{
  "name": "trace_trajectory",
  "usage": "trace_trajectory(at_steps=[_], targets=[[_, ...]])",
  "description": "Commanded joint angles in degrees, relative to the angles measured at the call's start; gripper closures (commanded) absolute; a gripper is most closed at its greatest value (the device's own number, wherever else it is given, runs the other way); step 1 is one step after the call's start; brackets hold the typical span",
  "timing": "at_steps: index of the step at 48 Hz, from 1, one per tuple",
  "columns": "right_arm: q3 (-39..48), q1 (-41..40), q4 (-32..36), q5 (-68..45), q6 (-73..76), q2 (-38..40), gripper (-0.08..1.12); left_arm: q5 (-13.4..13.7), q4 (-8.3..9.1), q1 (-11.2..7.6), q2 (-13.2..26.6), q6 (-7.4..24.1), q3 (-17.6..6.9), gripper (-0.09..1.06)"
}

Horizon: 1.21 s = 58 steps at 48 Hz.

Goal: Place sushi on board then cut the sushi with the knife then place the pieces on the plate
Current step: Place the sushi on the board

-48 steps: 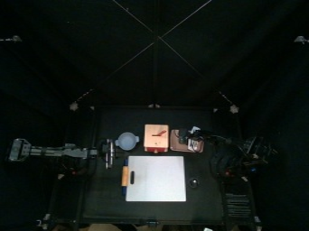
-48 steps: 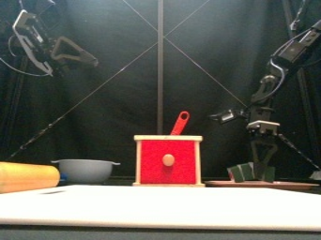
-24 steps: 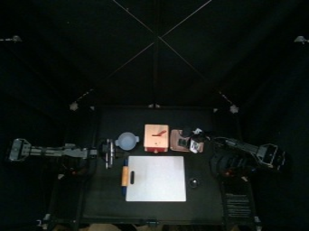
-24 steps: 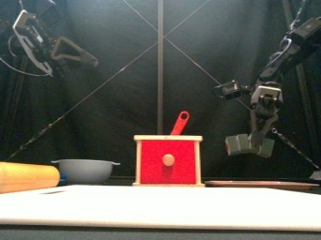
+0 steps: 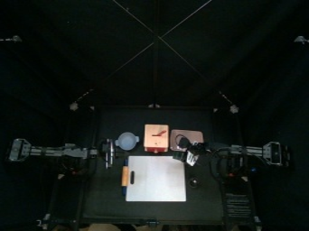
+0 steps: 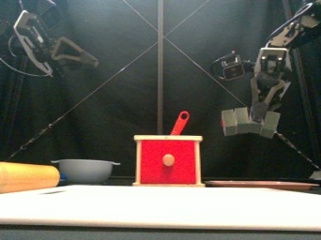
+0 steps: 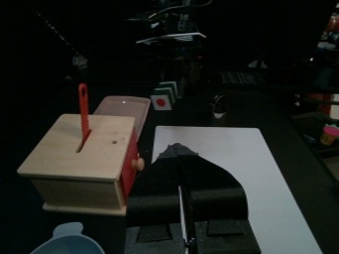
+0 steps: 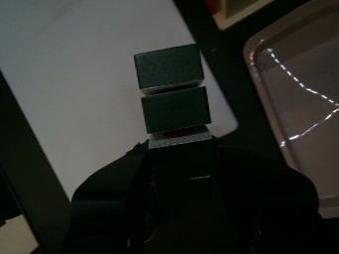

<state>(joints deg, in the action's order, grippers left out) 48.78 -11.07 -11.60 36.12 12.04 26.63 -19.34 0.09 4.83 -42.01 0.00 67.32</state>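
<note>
The dark green sushi roll [image 6: 249,122] hangs high above the table with my right gripper [image 6: 257,111] shut on it. In the right wrist view two of its blocks [image 8: 172,89] stick out past the jaws, over the edge of the white board [image 8: 93,89] and beside the pink tray [image 8: 298,79]. From above, the right gripper [image 5: 193,155] is at the board's [image 5: 157,180] back right corner. A red knife [image 6: 179,123] stands in the wooden box [image 6: 168,160]. My left gripper [image 7: 180,164] rests shut at the table's left, facing the box [image 7: 86,154].
A blue-grey bowl [image 6: 85,170] sits left of the box. A tan wooden roller [image 6: 25,176] lies at the board's left edge [image 5: 126,177]. The pink tray [image 6: 264,184] lies right of the box, behind the board.
My right gripper has lifted the sushi roll off the pink tray and carried it up and forward toward the board. The left arm has not moved.
</note>
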Motion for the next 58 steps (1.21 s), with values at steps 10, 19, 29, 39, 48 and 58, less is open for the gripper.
trace_trajectory(at_steps=[10, 19, 29, 39, 48, 58], targets=[[-2.2, 11.2, 7.2, -9.8, 24.4, -1.9, 0.48, -0.5, -0.09, 0.88, 0.1, 0.1, -0.9, 0.97], [-4.8, 16.4, 11.9, -13.7, 38.8, -8.7, 0.47, -0.5, 0.0, 0.97, 0.1, 0.1, -0.7, 0.97], [-12.1, 20.6, 17.4, -13.4, 51.9, -17.1, 0.47, -0.5, -0.09, 1.23, 0.1, 0.1, -0.4, 0.97], [-18.6, 22.8, 23.1, -7.6, 66.9, -23.7, 0.47, -0.2, -0.09, 1.23, 0.0, 0.0, -0.1, 0.97], [-21.9, 25.6, 32.0, -0.9, 83.2, -27.2, 0.47, -0.2, -0.09, 1.23, 0.0, 0.1, 0.6, 0.97], [-24.5, 28.3, 36.9, 0.7, 98.2, -31.1, 0.47, 0.2, -0.09, 1.23, -0.2, 0.1, 1.1, 0.97]])
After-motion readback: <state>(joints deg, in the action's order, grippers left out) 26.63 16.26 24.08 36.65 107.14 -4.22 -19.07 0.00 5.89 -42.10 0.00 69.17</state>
